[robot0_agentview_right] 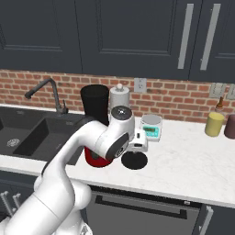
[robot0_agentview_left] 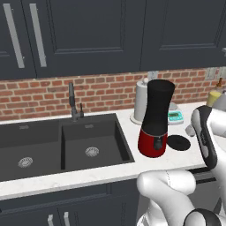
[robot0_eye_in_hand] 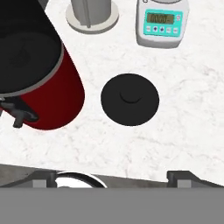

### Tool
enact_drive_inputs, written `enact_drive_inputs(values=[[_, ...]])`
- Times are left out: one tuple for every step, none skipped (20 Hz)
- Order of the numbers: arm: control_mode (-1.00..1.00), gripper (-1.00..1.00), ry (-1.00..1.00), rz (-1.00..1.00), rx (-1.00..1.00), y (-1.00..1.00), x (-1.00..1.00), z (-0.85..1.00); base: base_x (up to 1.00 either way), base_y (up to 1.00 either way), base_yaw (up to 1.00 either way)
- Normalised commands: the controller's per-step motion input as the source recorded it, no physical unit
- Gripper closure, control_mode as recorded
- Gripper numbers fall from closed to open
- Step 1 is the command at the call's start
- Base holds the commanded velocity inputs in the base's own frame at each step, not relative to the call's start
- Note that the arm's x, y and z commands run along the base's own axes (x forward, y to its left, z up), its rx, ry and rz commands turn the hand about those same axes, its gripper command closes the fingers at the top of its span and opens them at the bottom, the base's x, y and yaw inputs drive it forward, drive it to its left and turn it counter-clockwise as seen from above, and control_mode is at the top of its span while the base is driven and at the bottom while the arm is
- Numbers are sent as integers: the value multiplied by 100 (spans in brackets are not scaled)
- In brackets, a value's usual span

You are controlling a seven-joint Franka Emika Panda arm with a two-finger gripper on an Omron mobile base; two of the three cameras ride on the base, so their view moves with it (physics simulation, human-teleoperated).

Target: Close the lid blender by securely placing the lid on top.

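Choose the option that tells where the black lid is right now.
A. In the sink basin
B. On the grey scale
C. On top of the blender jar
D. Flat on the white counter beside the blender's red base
D: the lid lies flat on the marble counter, apart from the blender, whose jar mouth is uncovered.

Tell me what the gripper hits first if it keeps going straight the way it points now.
Most likely the lid. In the hand view it lies flat on the white counter, near the middle of the line the gripper looks along, beside the blender and apart from it. Depth is unclear, but nothing shows in between.
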Motion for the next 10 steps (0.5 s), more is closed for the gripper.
enact_drive_inputs(values=[[-100, -100, 6, 15, 0, 0, 24, -37, 0, 0, 0], [-100, -100, 7, 16, 0, 0, 26, -35, 0, 0, 0], [-100, -100, 7, 17, 0, 0, 27, -35, 0, 0, 0], [-100, -100, 6, 18, 0, 0, 28, -34, 0, 0, 0], [-100, -100, 6, 19, 0, 0, 27, -31, 0, 0, 0], [-100, -100, 7, 19, 0, -1, 29, -32, 0, 0, 0], [-100, -100, 8, 18, 0, 0, 30, -33, 0, 0, 0], [-100, -100, 9, 17, 0, -1, 30, -32, 0, 0, 0], [-100, -100, 8, 17, 0, -1, 29, -29, 0, 0, 0], [-100, -100, 7, 16, 0, -1, 29, -27, 0, 0, 0]])
